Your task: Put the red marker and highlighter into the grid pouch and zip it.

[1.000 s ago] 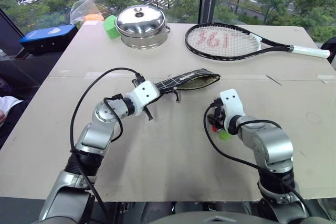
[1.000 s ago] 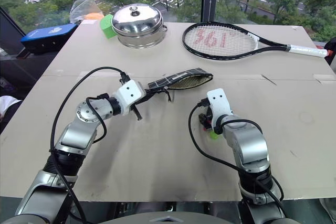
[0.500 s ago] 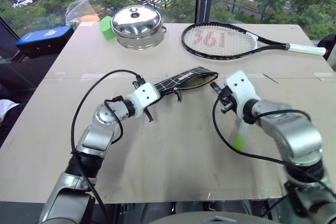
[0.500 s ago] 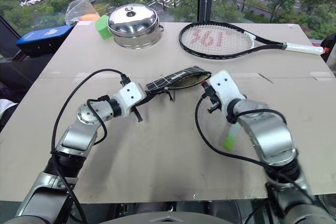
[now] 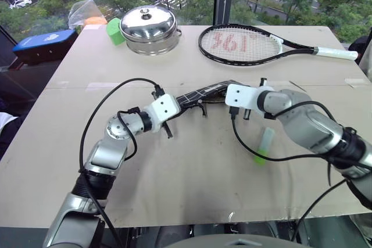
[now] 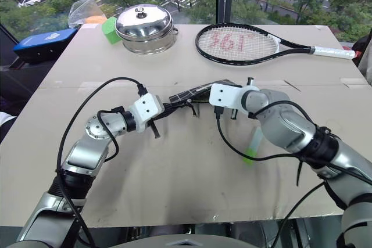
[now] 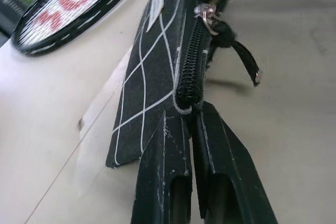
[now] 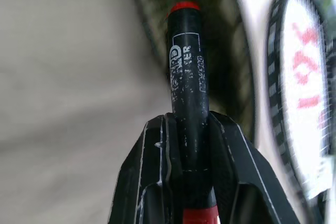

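The grid pouch [image 5: 203,92] lies on the table, and my left gripper [image 7: 189,111] is shut on its closed zipper end. The zipper pull [image 7: 206,13] with its black cord sits partway along, and the far end gapes open. My right gripper [image 8: 186,121] is shut on the red marker [image 8: 186,66], black body forward with a red tip, pointing at the pouch's dark mouth. From the head, the right gripper [image 5: 224,93] is at that open end. The highlighter [image 5: 264,145] lies loose on the table below the right forearm.
A steel pot with a lid [image 5: 150,23] and a green block [image 5: 115,28] stand at the back left. A tennis racket [image 5: 247,43] lies at the back right. A blue case [image 5: 43,40] sits at the far left edge.
My right gripper shut on the red marker, lifted it off the table, rolled its wrist and swung to the pouch's open end. The highlighter stayed on the table. The left gripper kept its hold.
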You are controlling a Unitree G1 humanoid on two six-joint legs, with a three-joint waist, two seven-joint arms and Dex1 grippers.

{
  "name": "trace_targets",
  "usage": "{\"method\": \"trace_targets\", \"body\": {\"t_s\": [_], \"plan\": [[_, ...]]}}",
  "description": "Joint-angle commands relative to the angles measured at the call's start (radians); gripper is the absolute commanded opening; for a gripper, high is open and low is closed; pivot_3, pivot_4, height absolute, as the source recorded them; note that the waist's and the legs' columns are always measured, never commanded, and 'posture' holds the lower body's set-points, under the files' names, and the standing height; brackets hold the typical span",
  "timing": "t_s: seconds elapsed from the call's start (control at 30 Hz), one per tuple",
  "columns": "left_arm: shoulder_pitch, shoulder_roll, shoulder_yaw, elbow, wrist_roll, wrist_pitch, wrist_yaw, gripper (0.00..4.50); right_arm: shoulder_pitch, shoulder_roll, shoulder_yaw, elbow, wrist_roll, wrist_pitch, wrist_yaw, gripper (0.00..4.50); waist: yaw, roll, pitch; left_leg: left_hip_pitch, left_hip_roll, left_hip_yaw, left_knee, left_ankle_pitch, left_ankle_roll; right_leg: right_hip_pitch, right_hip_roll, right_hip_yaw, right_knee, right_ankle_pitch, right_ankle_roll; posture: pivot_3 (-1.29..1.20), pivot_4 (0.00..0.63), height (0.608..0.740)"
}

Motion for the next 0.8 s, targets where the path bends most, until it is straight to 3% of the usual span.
{"method": "trace_targets", "body": {"t_s": [0.03,0.13,0.17,0.2,0.3,0.4,0.57,0.67,0.8], "plan": [[0.003,0.006,0.001,-0.059,-0.011,-0.034,-0.012,0.0,-0.075,0.099,0.032,0.182,-0.077,-0.258,0.024,0.2,-0.001,0.0,0.0,0.0,0.0,0.0,0.0,0.0,0.0,0.0,0.0,0.0,0.0,0.0,0.0,0.0,0.15,0.74],[0.003,0.004,-0.005,-0.063,-0.005,-0.04,-0.013,0.0,-0.115,0.167,0.016,0.305,-0.089,-0.382,0.068,0.2,0.001,0.0,0.0,0.0,0.0,0.0,0.0,0.0,0.0,0.0,0.001,0.0,0.0,0.0,0.0,0.0,0.15,0.74],[0.004,0.003,-0.004,-0.063,-0.006,-0.038,-0.013,0.0,-0.115,0.172,0.002,0.317,-0.094,-0.401,0.083,1.2,0.005,0.0,0.0,0.0,0.0,0.0,0.0,0.0,0.0,0.0,0.0,0.0,0.0,0.0,0.0,0.0,0.15,0.74],[0.003,0.002,-0.002,-0.064,-0.008,-0.034,-0.012,0.0,-0.105,0.163,-0.029,0.317,-0.097,-0.418,0.077,1.49,0.008,0.0,0.001,-0.001,0.001,0.0,0.0,0.0,0.0,0.0,0.0,0.0,0.0,0.0,0.0,0.0,0.15,0.74],[0.005,0.001,0.005,-0.061,-0.01,-0.023,-0.007,0.0,-0.004,0.104,-0.186,0.189,-0.006,-0.335,0.116,2.88,0.017,0.0,0.001,-0.002,0.0,0.0,0.0,0.0,0.0,0.0,-0.002,-0.001,-0.001,0.0,0.0,0.0,0.15,0.74],[0.007,0.002,0.011,-0.058,-0.012,-0.019,-0.004,0.0,0.115,0.093,-0.362,0.003,0.131,-0.143,0.164,2.88,0.03,-0.001,0.0,-0.002,0.0,0.0,0.001,0.0,0.001,0.001,-0.003,-0.001,-0.002,0.0,0.0,0.0,0.15,0.74],[0.001,0.002,0.018,-0.048,-0.013,-0.013,-0.003,0.0,0.431,0.066,-0.736,-0.495,0.396,0.42,0.213,2.88,0.031,0.0,0.0,-0.002,0.001,-0.002,0.0,-0.001,0.002,0.001,-0.002,-0.004,0.0,0.0,0.0,0.0,0.15,0.74],[-0.005,0.006,0.019,-0.044,-0.015,-0.018,-0.01,0.0,0.56,0.153,-0.864,-0.702,0.412,0.701,0.13,2.88,0.029,-0.001,0.0,-0.001,0.002,-0.004,0.0,-0.003,0.005,0.002,-0.002,-0.005,0.001,0.0,0.0,0.0,0.15,0.74],[-0.015,0.012,0.017,-0.031,-0.018,-0.032,-0.023,0.0,0.696,0.35,-0.882,-0.827,0.335,0.885,-0.09,2.88,0.025,0.0,0.0,0.001,0.002,-0.002,0.001,-0.003,0.005,0.001,-0.002,-0.002,0.001,-0.001,-0.003,0.0,0.15,0.74]]}}
